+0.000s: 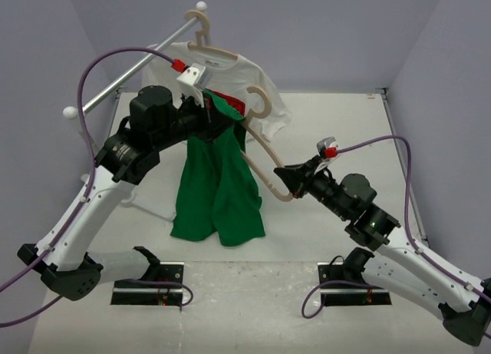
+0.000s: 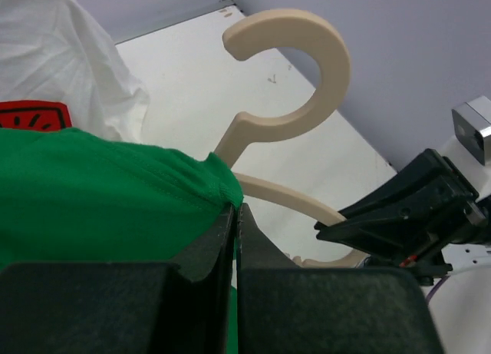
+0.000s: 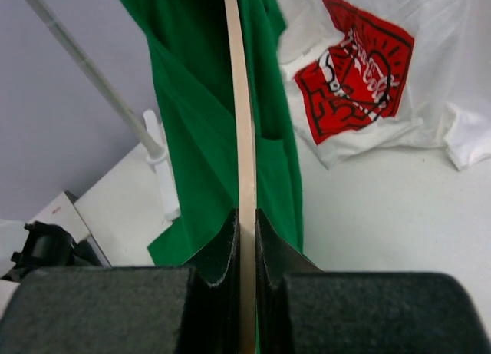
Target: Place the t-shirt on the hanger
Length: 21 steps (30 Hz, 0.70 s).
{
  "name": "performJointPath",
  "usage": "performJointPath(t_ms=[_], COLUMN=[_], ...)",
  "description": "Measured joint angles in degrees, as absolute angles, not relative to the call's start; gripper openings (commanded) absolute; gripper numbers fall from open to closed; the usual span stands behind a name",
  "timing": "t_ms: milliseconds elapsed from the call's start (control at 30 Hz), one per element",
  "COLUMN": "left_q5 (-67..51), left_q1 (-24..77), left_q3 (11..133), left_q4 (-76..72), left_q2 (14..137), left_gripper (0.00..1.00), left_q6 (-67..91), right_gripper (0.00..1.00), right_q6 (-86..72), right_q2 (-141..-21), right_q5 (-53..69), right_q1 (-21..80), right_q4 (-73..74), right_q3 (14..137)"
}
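My L pincer (image 2: 236,213) is clamped tight on the green t-shirt (image 1: 217,185) at the collar, R pincer (image 3: 245,216) closed hard on the hanger (image 2: 331,70) arm

Found no readable text. Noticed white marks, perhaps lettering, inside the red graphic (image 3: 353,70) on the white t-shirt (image 3: 437,31), up and left of the right gripper (image 3: 245,223), too blurred to make out. Spotted a neck label (image 1: 209,64) beyond the left gripper (image 1: 210,100), too small to read
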State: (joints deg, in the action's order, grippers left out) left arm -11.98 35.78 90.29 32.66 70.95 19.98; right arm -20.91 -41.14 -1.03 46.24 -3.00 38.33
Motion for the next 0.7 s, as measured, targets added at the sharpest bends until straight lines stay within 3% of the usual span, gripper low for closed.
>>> performJointPath(t_ms=[333, 567, 700], left_q5=[-18.5, -9.2, -4.0], left_q1=[38.0, 39.1, 39.2], left_q3=[89.2, 89.3, 89.8], left_q4=[32.4, 33.1, 33.8], left_q2=[67.7, 65.8, 62.2], left_gripper=[0.0, 0.0, 0.0], left_q6=[18.7, 18.9, 20.1], right_gripper=[0.0, 0.0, 0.0], right_q6=[-22.6, -20.1, -19.8], right_q2=[-41.2, -51.1, -43.6], right_q5=[-3.9, -9.2, -12.5], right_q1=[46.6, 46.7, 47.0], right_q4=[-13.7, 7.4, 12.5], right_q3=[36.2, 54.6, 51.3])
